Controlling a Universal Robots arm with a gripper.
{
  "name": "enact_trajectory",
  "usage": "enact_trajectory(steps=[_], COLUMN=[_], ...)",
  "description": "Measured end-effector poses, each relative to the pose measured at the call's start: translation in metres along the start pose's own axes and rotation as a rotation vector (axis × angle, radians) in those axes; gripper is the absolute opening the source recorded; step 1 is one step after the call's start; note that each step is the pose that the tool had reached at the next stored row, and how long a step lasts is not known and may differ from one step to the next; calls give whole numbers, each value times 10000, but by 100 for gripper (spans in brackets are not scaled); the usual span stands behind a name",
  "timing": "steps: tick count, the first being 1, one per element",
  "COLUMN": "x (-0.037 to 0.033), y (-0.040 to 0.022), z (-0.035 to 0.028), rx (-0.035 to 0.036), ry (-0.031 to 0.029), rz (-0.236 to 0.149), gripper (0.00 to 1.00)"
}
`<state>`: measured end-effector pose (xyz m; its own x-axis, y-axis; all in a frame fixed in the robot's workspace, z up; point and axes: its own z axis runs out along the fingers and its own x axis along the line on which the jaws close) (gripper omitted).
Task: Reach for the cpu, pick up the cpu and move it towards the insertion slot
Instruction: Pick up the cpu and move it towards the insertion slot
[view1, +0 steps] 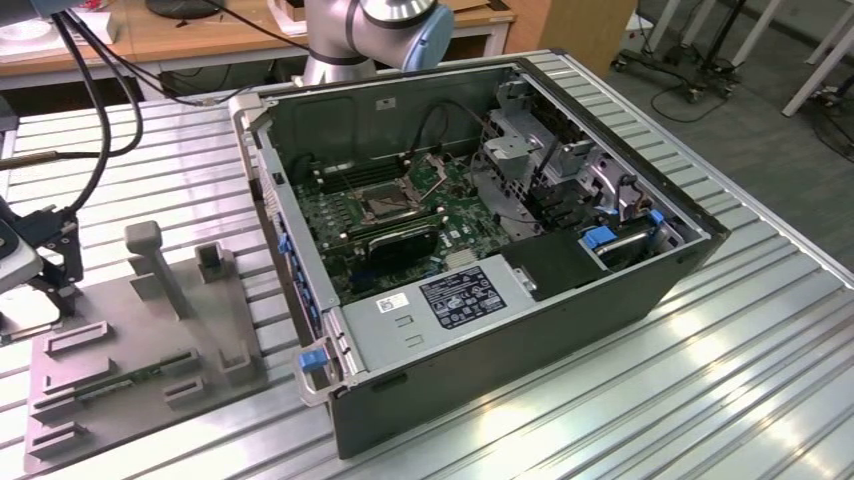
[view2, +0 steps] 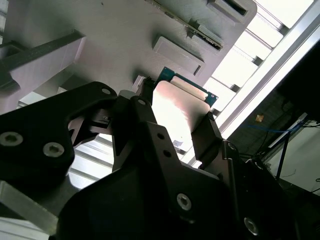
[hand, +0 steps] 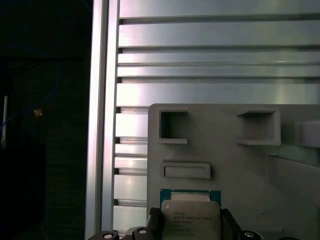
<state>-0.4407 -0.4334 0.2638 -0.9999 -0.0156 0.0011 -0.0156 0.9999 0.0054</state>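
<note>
The cpu (hand: 190, 220), silvery top up with a green rim around it, hangs close to one edge of the grey fixture plate (hand: 235, 170), just beside a shallow rectangular recess (hand: 186, 171). It is raised clear of the plate. The gripper (hand: 190, 214) straddles it. Its two black fingers (hand: 154, 220) are drawn in against two opposite edges of the chip, with no gap showing in either wrist view, so it has the cpu held by its sides.

In the exterior view the plate lies at the slatted metal table (view1: 747, 350)'s edge on the exterior view's left, with the gripper above the plate's far corner. The open computer case (view1: 534, 330) stands just beside the plate, mid-table. Inside it, on the green motherboard (view1: 461, 205), the insertion slot (view1: 378, 207) shows as a dark square in a silvery frame, well apart from the cpu.
</note>
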Motion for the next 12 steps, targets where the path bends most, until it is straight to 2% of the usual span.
enact_trajectory(steps=[12], x=[0], y=[0], z=[-36], rx=[0], ry=[-1], rz=[0], gripper=[55])
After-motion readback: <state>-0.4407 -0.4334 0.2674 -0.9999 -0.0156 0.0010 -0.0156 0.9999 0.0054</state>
